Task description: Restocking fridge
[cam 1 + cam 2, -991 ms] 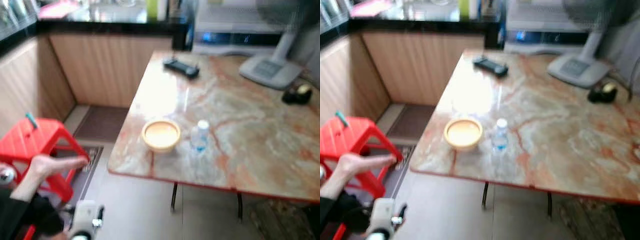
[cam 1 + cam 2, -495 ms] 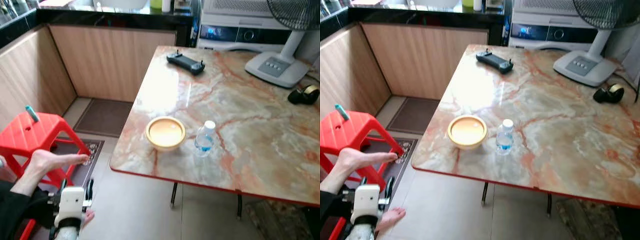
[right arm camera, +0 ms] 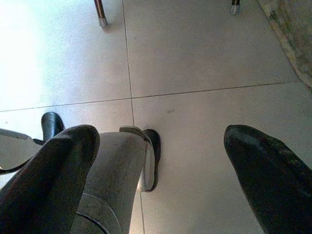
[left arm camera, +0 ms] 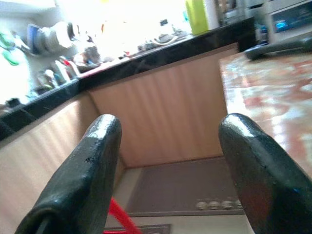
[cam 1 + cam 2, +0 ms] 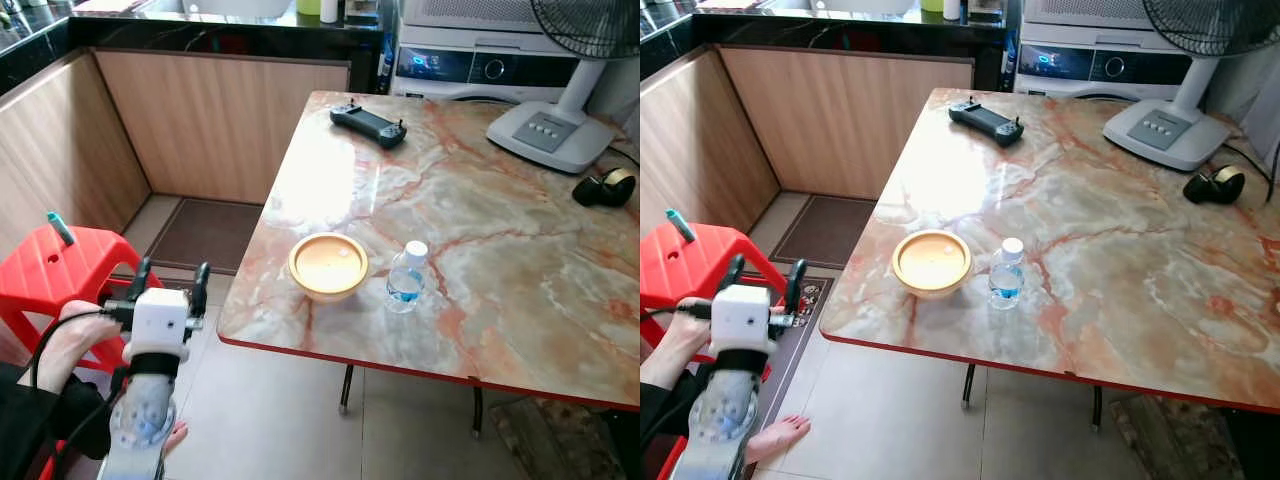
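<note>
A small clear plastic water bottle with a white cap and a blue label (image 5: 405,278) stands upright on the marble-patterned table with a red edge (image 5: 520,260), near its front edge and just beside a round yellow bowl (image 5: 328,266). We count one bottle and one bowl; the label's writing is too small for us to read.

Farther back on the table we see one black handheld controller (image 5: 368,124), the white base of a standing fan with a row of buttons (image 5: 545,128), and a dark roll of tape (image 5: 605,187) at the far right edge. Behind the table stands a white appliance with a lit blue display (image 5: 455,64), whose characters we cannot read either.

The left gripper (image 5: 169,284) is raised beside the table's front left corner, its two black fingers (image 4: 87,165) spread apart and holding nothing. Just behind it stands a red plastic stool (image 5: 55,270) with a teal object on top. A person's bare foot rests close by the silver arm, and the other foot (image 5: 778,437) shows on the pale tiled floor (image 5: 270,420).

The left wrist view adds a black countertop crowded with what may be dishes, washed out by bright light. The right wrist view looks down at the floor tiles, two table feet and the robot's own foot; the right gripper (image 3: 161,161) has its fingers wide apart, empty.
</note>
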